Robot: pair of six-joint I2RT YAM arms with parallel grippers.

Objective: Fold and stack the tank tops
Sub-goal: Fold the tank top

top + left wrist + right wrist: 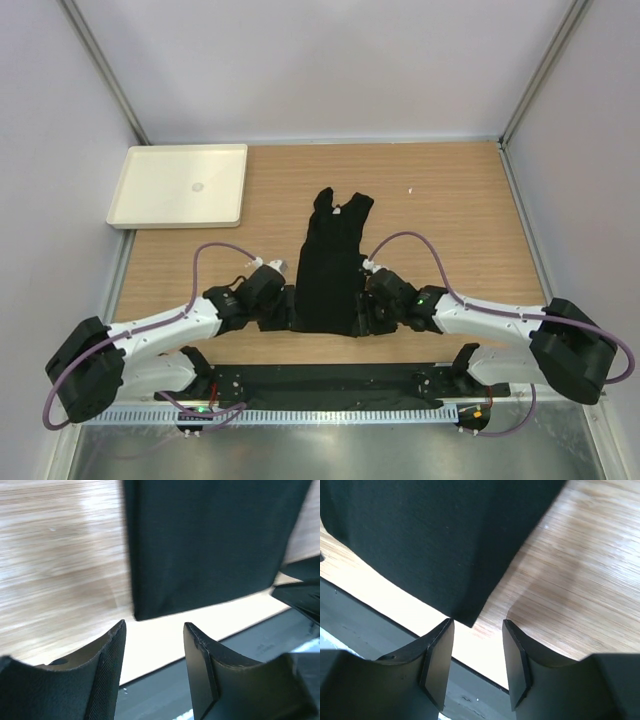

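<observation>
Tank top (335,265), black, was seen laid flat at the middle of the desk (450,230), narrowed into a long strip. Its long axis ran from the hem at the near edge to the straps at the far end. The left tool (154,630) was placed just off the near left hem corner and the right tool (477,625) just off the near right corner, both about equally near. Both tools were moderately parted, and nothing was held. A cream tray (130,205) was set well apart at the far left. No obstacle was seen between tools and cloth.
</observation>
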